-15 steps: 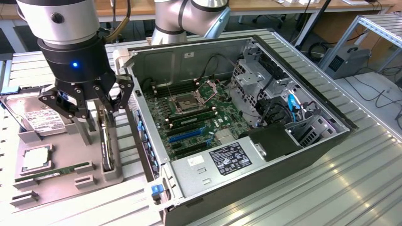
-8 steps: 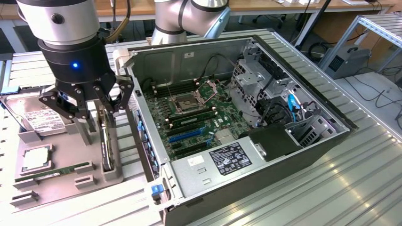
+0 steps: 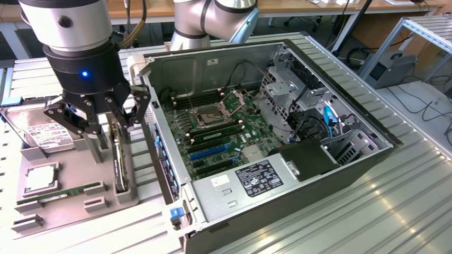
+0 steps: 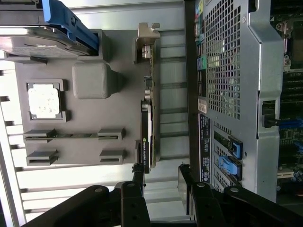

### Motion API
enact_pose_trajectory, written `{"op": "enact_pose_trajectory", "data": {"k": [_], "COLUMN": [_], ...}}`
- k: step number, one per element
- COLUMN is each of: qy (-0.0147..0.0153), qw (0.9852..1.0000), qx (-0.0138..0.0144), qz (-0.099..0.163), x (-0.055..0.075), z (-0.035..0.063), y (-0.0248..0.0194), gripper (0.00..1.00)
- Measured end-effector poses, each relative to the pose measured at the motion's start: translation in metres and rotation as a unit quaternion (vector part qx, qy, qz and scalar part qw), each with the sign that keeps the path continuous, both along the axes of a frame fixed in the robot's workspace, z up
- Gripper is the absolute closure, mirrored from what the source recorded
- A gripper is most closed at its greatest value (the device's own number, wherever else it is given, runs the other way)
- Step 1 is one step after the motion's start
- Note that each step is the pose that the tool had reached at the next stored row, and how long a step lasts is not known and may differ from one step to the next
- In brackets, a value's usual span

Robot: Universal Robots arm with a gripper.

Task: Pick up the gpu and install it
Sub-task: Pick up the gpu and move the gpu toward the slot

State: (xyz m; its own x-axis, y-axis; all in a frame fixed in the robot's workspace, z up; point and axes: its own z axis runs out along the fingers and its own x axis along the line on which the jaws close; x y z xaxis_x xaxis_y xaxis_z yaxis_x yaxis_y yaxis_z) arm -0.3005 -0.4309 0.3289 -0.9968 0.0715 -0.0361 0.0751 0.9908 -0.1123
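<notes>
I have the hand (image 3: 102,124) (image 4: 161,176) partly open and holding nothing, hanging over the graphics card (image 3: 120,164) (image 4: 147,118). The card stands on its long edge in a slot directly below the hand, not yet touched. My worry is alignment. From the wrist camera the card's top edge seems to run closer to one of the fingers (image 4: 135,198) than to the middle of the gap. A straight drop could set that fingertip down on the card instead of straddling it, and tip it in its slot. The other finger has the wall of the computer case (image 3: 233,63) (image 4: 227,71) just beside it, so I judge a drift that way could knock the metal. A thin card pinched off-centre may also twist as it lifts. The gray holder tray (image 3: 71,172) (image 4: 90,123) under the hand carries four parts. Besides the card, there is a hard drive (image 3: 39,132) (image 4: 28,40) on the far side of the hand from the case, a processor chip (image 3: 41,179) (image 4: 43,100) in a square pocket, and a memory stick (image 3: 60,193) (image 4: 71,135) across two small brackets. The case lies open on the tabletop (image 3: 367,211) beyond the card, with the green motherboard (image 3: 219,137), a metal drive cage and loose cables inside.
</notes>
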Motion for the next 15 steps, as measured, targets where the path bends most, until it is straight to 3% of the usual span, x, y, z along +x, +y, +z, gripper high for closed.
{"op": "enact_pose_trajectory", "data": {"k": [15], "qy": [0.0000], "qw": [1.0000], "qx": [-0.0037], "qz": [0.000], "x": [0.0000], "z": [-0.0018], "y": [0.0000], "gripper": [0.58]}}
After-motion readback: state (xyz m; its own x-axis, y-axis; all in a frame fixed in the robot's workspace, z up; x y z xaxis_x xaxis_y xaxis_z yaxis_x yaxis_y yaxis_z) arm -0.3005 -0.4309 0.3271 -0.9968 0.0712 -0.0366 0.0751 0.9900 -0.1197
